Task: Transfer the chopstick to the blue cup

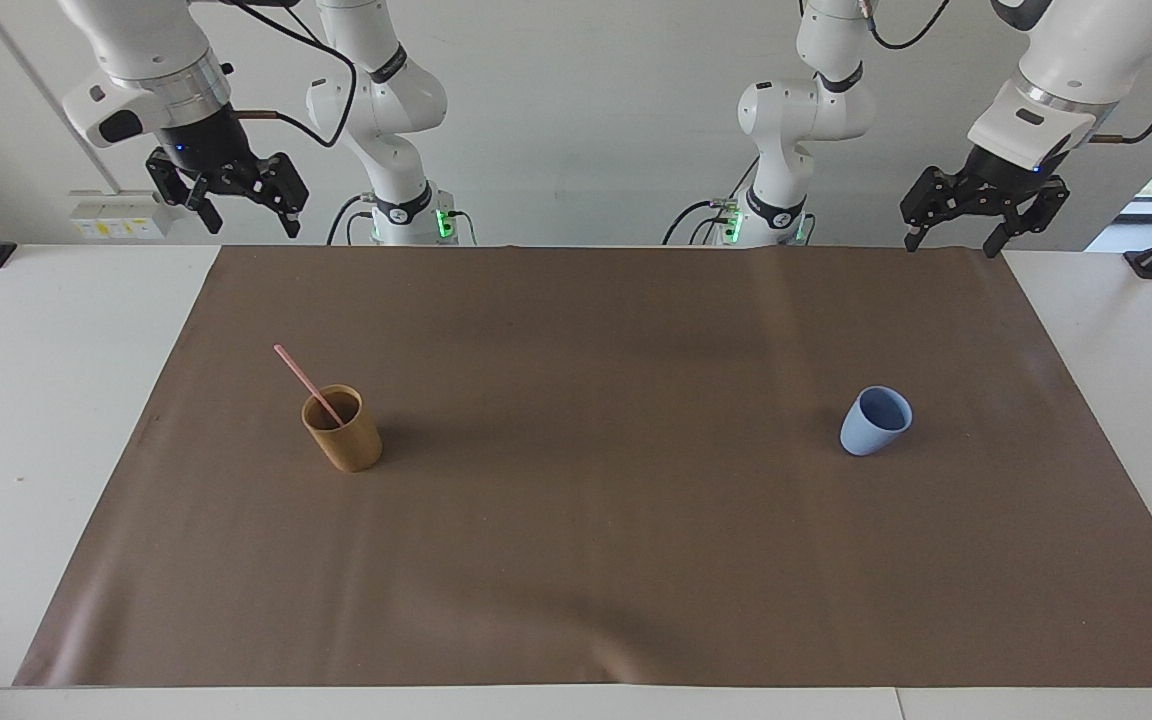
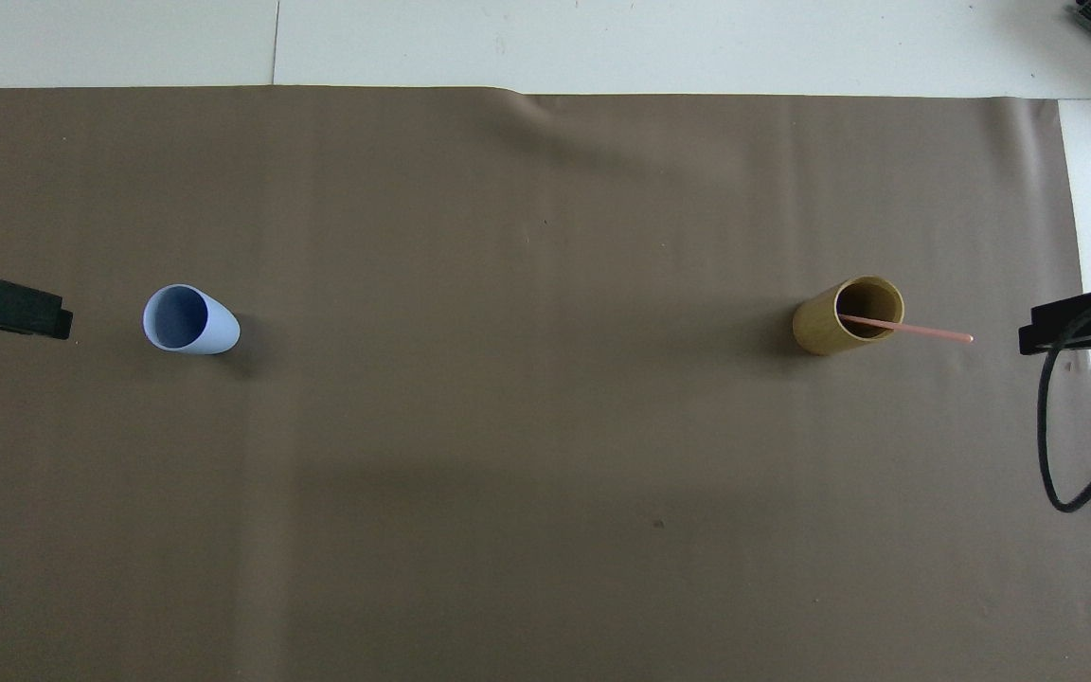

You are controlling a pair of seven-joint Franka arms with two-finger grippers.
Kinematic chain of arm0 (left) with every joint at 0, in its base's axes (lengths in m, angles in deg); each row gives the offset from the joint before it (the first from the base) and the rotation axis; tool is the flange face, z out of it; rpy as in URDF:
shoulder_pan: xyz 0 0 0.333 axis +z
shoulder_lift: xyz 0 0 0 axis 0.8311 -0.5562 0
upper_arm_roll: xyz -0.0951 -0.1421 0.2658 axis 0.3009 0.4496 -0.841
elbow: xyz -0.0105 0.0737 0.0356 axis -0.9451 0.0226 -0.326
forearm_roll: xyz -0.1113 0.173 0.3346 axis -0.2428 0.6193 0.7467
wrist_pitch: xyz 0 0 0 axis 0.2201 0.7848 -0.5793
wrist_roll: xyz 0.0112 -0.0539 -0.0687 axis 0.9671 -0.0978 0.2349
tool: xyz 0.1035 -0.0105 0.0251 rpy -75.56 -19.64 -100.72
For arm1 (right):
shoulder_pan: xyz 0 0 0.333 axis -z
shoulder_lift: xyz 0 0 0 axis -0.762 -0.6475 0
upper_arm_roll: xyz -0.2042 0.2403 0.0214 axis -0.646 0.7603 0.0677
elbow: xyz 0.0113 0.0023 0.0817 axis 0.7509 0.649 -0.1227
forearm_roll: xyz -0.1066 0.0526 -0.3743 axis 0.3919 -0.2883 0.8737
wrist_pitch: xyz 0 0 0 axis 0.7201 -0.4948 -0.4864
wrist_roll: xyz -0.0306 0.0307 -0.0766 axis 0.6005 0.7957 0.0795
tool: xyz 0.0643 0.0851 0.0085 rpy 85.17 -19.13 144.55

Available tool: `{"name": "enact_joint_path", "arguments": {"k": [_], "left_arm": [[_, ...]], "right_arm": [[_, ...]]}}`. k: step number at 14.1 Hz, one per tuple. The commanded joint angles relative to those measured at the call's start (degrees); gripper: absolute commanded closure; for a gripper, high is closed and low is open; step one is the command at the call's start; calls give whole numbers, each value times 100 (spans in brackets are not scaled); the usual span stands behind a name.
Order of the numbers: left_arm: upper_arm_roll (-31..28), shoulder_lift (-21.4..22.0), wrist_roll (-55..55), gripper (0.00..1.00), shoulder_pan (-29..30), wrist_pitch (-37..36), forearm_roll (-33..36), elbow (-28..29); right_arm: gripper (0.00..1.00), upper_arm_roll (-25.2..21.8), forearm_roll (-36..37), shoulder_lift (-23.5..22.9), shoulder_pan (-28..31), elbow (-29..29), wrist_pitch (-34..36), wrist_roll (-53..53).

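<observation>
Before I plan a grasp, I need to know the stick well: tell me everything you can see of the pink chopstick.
The chopstick is one thin, straight, pale pink stick, smooth and plain. It stands tilted in the tan-brown cup, its lower end hidden inside, and leans on the cup's rim toward the right arm's end of the table. Its upper part sticks out well above the rim. Only the cup touches it; no tool is near it.

No text, label, brand, number or sign can be read on anything here, neither on the cups nor the arms.
</observation>
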Motion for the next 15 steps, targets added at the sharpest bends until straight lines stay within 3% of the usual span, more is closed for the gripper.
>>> {"name": "enact_joint_path", "arguments": {"k": [1, 15], "left_arm": [[9, 93, 5, 0, 46, 141, -55, 104], [0, 93, -12, 0, 55, 124, -37, 96]], "right_arm": [[0, 9, 46, 78, -18, 84, -83, -124], [0, 0, -6, 78, 34, 93, -74, -54]]}}
